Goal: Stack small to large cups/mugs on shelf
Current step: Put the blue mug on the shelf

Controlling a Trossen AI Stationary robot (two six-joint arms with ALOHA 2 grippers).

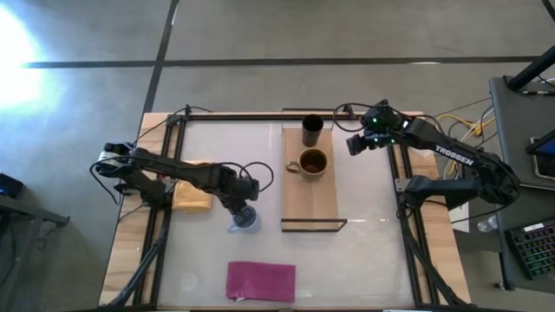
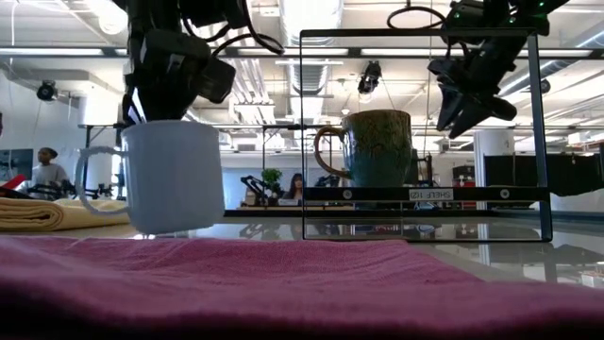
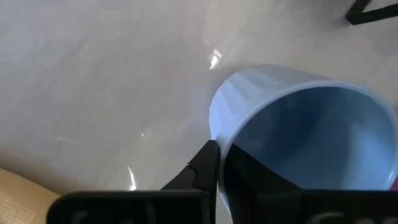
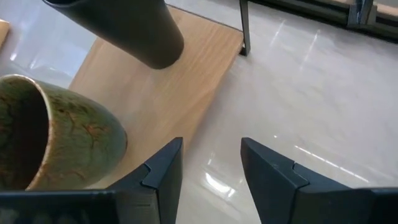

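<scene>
Three cups: black cup (image 1: 312, 131), brown mug (image 1: 312, 162), blue mug (image 1: 244, 221); two cloths

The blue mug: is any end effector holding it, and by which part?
Yes. The left end effector grips the blue mug by its rim wall, one finger inside, one outside. The right end effector is open and holds nothing.

Yellow folded cloth (image 1: 192, 198) at left-centre of the worktop (image 1: 364, 251); magenta cloth (image 1: 260, 281) at lower centre; keyboard (image 1: 531, 251) far right.
</scene>
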